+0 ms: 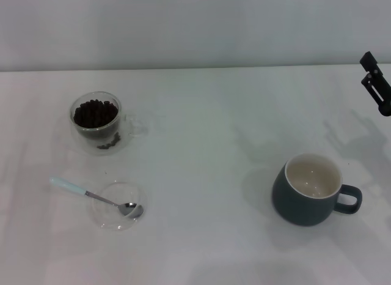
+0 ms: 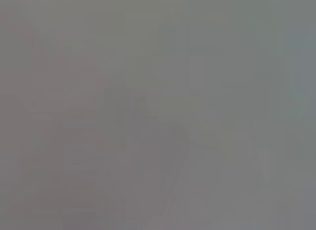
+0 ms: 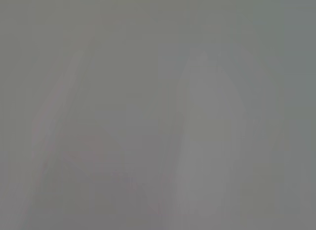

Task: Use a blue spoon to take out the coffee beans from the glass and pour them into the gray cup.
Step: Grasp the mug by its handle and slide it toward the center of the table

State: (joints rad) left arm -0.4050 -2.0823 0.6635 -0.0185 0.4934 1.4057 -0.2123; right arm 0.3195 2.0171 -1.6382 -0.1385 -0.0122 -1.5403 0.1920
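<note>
Presently, risk: the blue spoon (image 1: 91, 195) rests with its bowl in a shallow glass saucer (image 1: 117, 205), so a careless pinch may skid it or tip the saucer. The right gripper (image 1: 377, 83) sits at the far right edge, well apart from everything, finger state impossible to tell; the left gripper is unseen. Contents: glass (image 1: 98, 122), far from those fingers, holds coffee beans (image 1: 95, 113); the gray cup (image 1: 310, 188), nearer them, is empty.

Soft, even light fills the head view, which is sharp. Faint shadows lie on the white desk (image 1: 201, 114) beside the gray cup (image 1: 308, 190) and the glass (image 1: 98, 121). Both wrist views are featureless gray blur.
</note>
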